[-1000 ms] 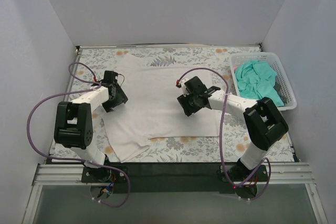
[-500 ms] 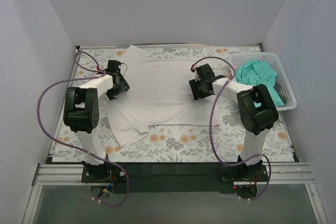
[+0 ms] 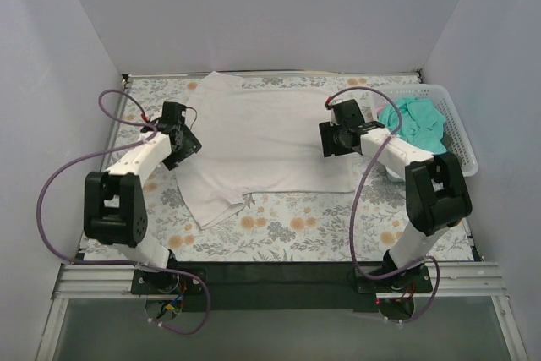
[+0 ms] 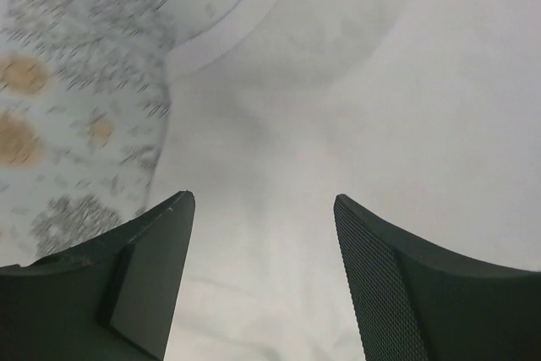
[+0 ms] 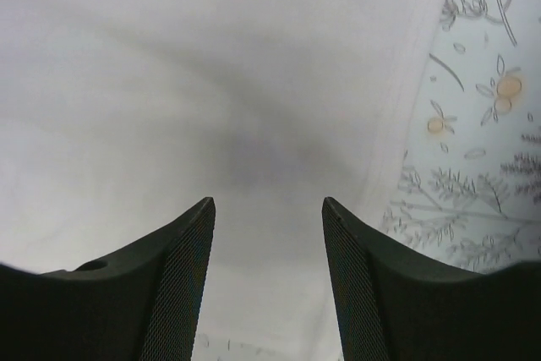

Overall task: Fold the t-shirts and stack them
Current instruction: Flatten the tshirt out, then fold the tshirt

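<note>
The white t-shirt [image 3: 270, 137] lies spread out flat across the middle of the floral worktop [image 3: 296, 230]. One sleeve juts toward the near left, and a corner reaches the far edge on the left. The left pincer [image 3: 183, 146] sits over the shirt's left border, close to where the hem meets the printed cloth of the worktop. Its jaws stand apart and released, with only flat white fabric seen between them. The right pincer [image 3: 339, 138] is over the shirt's right border, just inside the hem. It is likewise released, jaws spread with nothing between them. From the wrist views I cannot tell whether either pincer's tips touch the cloth. The teal t-shirt [image 3: 414, 123] sits crumpled in the white lattice basket [image 3: 461, 139] at the far right corner of the worktop, just beside the right arm
</note>
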`<control>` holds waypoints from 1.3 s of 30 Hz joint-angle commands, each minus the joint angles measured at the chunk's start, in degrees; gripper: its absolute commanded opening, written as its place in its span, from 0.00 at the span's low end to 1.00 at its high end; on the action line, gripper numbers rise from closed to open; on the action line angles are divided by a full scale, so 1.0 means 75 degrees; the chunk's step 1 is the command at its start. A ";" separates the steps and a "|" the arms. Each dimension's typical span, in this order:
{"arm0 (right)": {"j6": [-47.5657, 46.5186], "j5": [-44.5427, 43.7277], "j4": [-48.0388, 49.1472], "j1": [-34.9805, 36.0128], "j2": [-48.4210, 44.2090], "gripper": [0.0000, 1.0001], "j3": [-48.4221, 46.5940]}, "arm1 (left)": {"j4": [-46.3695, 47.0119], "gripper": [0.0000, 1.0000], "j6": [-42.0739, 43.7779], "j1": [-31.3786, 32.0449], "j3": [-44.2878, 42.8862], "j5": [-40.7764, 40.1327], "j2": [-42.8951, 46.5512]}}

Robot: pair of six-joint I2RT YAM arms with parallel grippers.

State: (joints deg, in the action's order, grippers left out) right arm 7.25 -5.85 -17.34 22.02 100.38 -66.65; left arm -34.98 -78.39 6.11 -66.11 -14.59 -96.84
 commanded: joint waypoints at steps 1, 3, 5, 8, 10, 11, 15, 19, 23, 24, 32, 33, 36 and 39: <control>0.0510 -0.0204 -0.0522 0.0029 -0.1146 0.51 0.0647 | -0.0830 0.62 -0.0423 -0.0018 0.1018 -0.0399 0.1565; 0.0638 -0.0322 -0.0698 0.0005 -0.1685 0.51 0.1208 | -0.1018 0.59 -0.0598 -0.0018 0.1708 -0.0363 0.2150; 0.0744 -0.0357 -0.0746 -0.0030 -0.2027 0.51 0.1608 | -0.1031 0.56 -0.0704 -0.0018 0.2086 -0.0282 0.2445; 0.1014 -0.0322 -0.0746 -0.0112 -0.2566 0.49 0.2253 | -0.0786 0.53 -0.0833 -0.0018 0.2626 -0.0200 0.2588; 0.1049 -0.0310 -0.0734 -0.0182 -0.2778 0.48 0.2604 | -0.0586 0.52 -0.0868 -0.0018 0.2743 -0.0222 0.2436; 0.1038 -0.0322 -0.0734 -0.0205 -0.2825 0.48 0.2710 | -0.0551 0.51 -0.0868 -0.0018 0.2755 -0.0223 0.2365; 0.1096 -0.0170 -0.0664 -0.0568 -0.3163 0.45 0.3132 | -0.0236 0.49 -0.0845 -0.0029 0.2849 -0.0364 0.2119; 0.1120 -0.0076 -0.0547 -0.0861 -0.3352 0.43 0.3414 | -0.0047 0.46 -0.0845 -0.0029 0.2873 -0.0235 0.1862; 0.1202 0.0076 -0.0500 -0.1049 -0.3364 0.42 0.3555 | 0.0093 0.41 -0.0798 -0.0029 0.2931 -0.0176 0.1709; 0.1260 0.0088 -0.0477 -0.1096 -0.3376 0.43 0.3601 | 0.0164 0.38 -0.0786 -0.0018 0.2989 -0.0176 0.1708; 0.1260 0.0615 -0.0231 -0.1237 -0.3259 0.42 0.3590 | 0.0246 0.16 -0.0576 -0.0029 0.3072 -0.0152 0.1708; 0.1284 0.0674 -0.0207 -0.1237 -0.3259 0.42 0.3567 | 0.0246 0.15 -0.0564 -0.0029 0.3084 -0.0152 0.1755; 0.1401 0.0721 -0.0160 -0.1225 -0.3247 0.42 0.3497 | 0.0200 0.08 -0.0528 -0.0029 0.3142 -0.0164 0.1872; 0.1424 0.0721 -0.0160 -0.1237 -0.3037 0.41 0.3473 | 0.0165 0.04 -0.0493 -0.0029 0.3177 -0.0152 0.1943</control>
State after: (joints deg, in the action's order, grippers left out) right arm 16.80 -1.50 -20.36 13.08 76.47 -39.48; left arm -33.43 -82.65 6.11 -43.59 -15.57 -83.79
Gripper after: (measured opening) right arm 0.413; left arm 0.059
